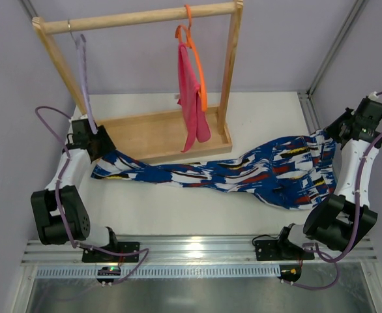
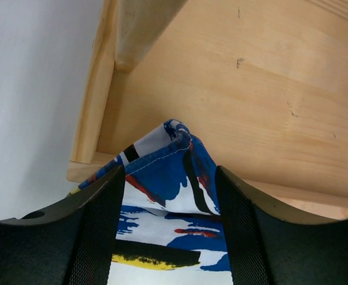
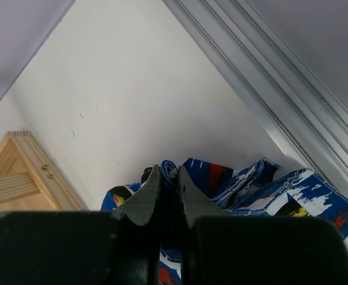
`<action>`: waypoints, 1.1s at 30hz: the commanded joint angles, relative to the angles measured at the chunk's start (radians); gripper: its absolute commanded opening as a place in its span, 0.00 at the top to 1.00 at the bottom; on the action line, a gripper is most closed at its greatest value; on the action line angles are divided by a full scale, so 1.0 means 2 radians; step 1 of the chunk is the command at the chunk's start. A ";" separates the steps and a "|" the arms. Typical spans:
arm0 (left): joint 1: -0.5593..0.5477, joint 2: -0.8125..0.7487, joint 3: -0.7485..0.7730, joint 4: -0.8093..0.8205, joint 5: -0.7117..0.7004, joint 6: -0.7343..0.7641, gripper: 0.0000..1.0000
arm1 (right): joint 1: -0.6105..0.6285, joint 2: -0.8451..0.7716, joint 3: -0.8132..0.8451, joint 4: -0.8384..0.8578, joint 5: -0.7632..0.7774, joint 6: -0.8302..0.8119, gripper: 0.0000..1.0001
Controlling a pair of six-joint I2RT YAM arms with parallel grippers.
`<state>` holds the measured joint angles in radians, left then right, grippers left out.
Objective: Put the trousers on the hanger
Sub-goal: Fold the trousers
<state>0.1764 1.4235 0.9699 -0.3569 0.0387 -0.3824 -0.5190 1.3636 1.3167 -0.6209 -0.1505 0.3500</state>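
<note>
The trousers (image 1: 243,173), in a blue, white, red and black print, lie stretched across the table between both grippers. My left gripper (image 1: 100,147) stands open at their left end. In the left wrist view its fingers (image 2: 169,172) straddle a raised fold of the trousers (image 2: 168,208) at the edge of the wooden rack base (image 2: 251,89). My right gripper (image 1: 334,134) is at their right end, shut on a bunched fold of the trousers (image 3: 263,184) between its tips (image 3: 169,172). The pale lilac hanger (image 1: 82,65) hangs from the rack's rail at the far left, above the left gripper.
A wooden rack (image 1: 152,134) stands at the back with a tray-like base and a top rail (image 1: 145,16). An orange hanger (image 1: 199,72) with a pink cloth (image 1: 190,98) hangs on its right side. A metal frame rail (image 3: 269,89) runs along the table's right edge.
</note>
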 commanded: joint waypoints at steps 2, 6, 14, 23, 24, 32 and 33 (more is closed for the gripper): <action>-0.008 0.012 0.026 0.010 -0.030 0.014 0.38 | 0.003 0.003 0.024 0.001 -0.005 -0.009 0.96; -0.014 0.021 0.040 -0.009 -0.048 0.002 0.40 | 0.003 0.001 0.023 0.001 -0.004 -0.009 0.96; -0.028 -0.086 -0.054 0.060 -0.108 -0.027 0.41 | 0.003 -0.001 0.017 0.002 -0.004 -0.008 0.96; -0.025 -0.143 -0.122 0.132 -0.111 -0.069 0.42 | 0.003 -0.008 0.010 0.004 -0.008 -0.009 0.96; -0.022 -0.142 -0.125 0.137 -0.105 -0.070 0.43 | 0.003 -0.009 0.010 0.003 -0.006 -0.011 0.96; -0.002 -0.146 -0.139 0.137 -0.051 -0.110 0.50 | 0.003 -0.015 0.008 0.002 -0.006 -0.011 0.96; -0.006 -0.148 -0.139 0.123 -0.062 -0.124 0.51 | 0.003 -0.015 0.006 0.004 -0.006 -0.010 0.96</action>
<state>0.1722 1.1545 0.6910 -0.1257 -0.1078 -0.5549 -0.5190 1.3636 1.3186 -0.6212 -0.1505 0.3412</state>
